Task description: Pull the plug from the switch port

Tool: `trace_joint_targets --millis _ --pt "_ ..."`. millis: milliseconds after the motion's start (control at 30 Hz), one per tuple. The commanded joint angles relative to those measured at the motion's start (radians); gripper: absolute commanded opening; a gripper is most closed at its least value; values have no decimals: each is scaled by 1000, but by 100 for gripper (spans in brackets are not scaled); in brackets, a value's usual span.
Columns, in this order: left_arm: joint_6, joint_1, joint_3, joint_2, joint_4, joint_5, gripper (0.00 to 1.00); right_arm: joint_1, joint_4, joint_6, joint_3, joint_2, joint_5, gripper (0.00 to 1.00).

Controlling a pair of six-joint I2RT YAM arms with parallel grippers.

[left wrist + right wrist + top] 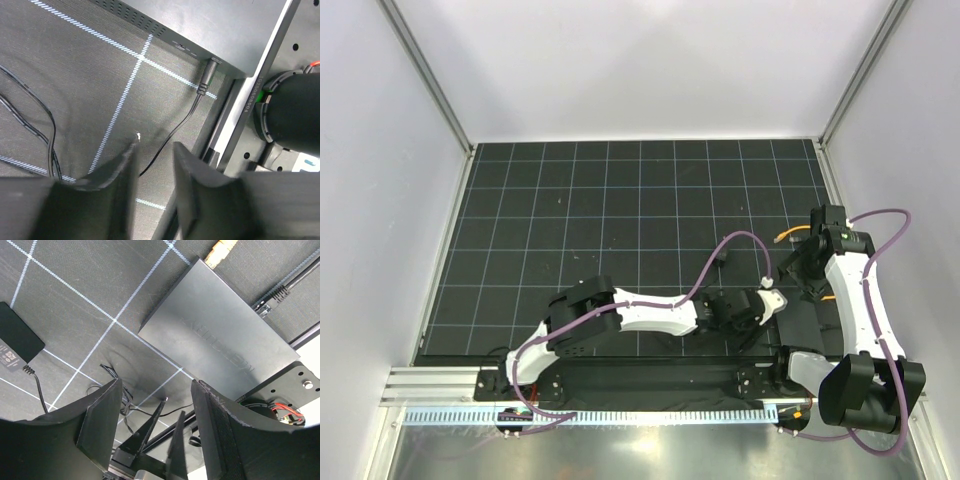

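The switch (215, 335) is a flat dark box lying on the gridded mat. A black barrel plug (207, 75) on a thin black wire sits in a port in its near edge (225, 25). An orange plug (220, 250) and a black cable plug (272, 297) enter other edges. My left gripper (154, 150) is open and empty, low over the mat, a short way from the barrel plug. My right gripper (155, 390) hangs open above the mat beside the switch, holding nothing. The left gripper's fingers (155, 425) show beneath it. From above, the left gripper (770, 298) and the right gripper (798, 268) are close together.
A black power adapter (15, 340) lies on the mat left of the switch, with thin black wire (112, 385) bunched beside it. A metal mounting plate (260, 75) and the right arm's base (295, 115) stand close to the switch. A purple cable (720, 255) loops over the mat.
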Motion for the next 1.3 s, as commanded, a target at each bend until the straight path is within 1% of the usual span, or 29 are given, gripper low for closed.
trace_joint_targets --millis 0,67,100,133,167,233,267,300,367,467,567,633,667,700,733,767,833,867,1033,1100,1267 --pt "-6 0 -9 5 25 31 34 -2 16 -34 7 7 12 66" --pt "-15 0 -18 2 28 40 27 -2 0 -43 7 -1 31 66" --pt "-18 0 -21 0 31 48 21 -4 -3 -48 3 -7 38 68" --pt "-22 0 -26 0 31 66 19 -2 -7 -48 -2 -21 40 69" --pt "-28 0 -29 -1 31 77 14 -1 -9 -46 -10 -25 37 70" --pt "-38 0 -37 -6 31 77 9 -2 -18 -39 -19 -38 9 74" --pt "-39 0 -40 -13 31 77 2 -2 -18 -40 -34 -41 -3 76" --pt "-47 0 -44 -17 31 76 0 -1 -16 -39 -42 -44 -18 78" --pt "-58 0 -49 -24 33 82 0 -1 -20 -39 -56 -44 -40 79" --pt "-88 0 -52 -24 53 121 0 -1 -23 -54 -65 -50 -57 76" --pt "-124 0 -51 -17 76 169 0 5 -21 -71 -64 -39 -34 65" --pt "-147 0 -57 -18 86 178 0 12 -6 -82 -63 -24 -40 62" --pt "-154 0 -61 -21 103 178 0 19 -1 -83 -71 -16 -58 59" --pt "-159 0 -77 -30 114 175 0 24 2 -79 -76 4 -60 59" --pt "-167 1 -83 -35 125 172 0 28 3 -71 -82 11 -58 58" --pt "-170 1 -90 -38 134 168 0 38 8 -56 -97 19 -60 54" --pt "-170 1 -98 -43 134 160 0 53 25 -39 -114 27 -70 54" --pt "-170 1 -98 -43 134 155 0 71 29 -22 -131 28 -67 51" --pt "-171 8 -104 -50 134 114 0 111 37 24 -163 37 -15 50" --pt "-182 24 -109 -58 134 103 0 117 30 46 -162 39 34 50" --pt "-211 75 -129 -63 134 103 0 119 39 46 -148 63 43 50"
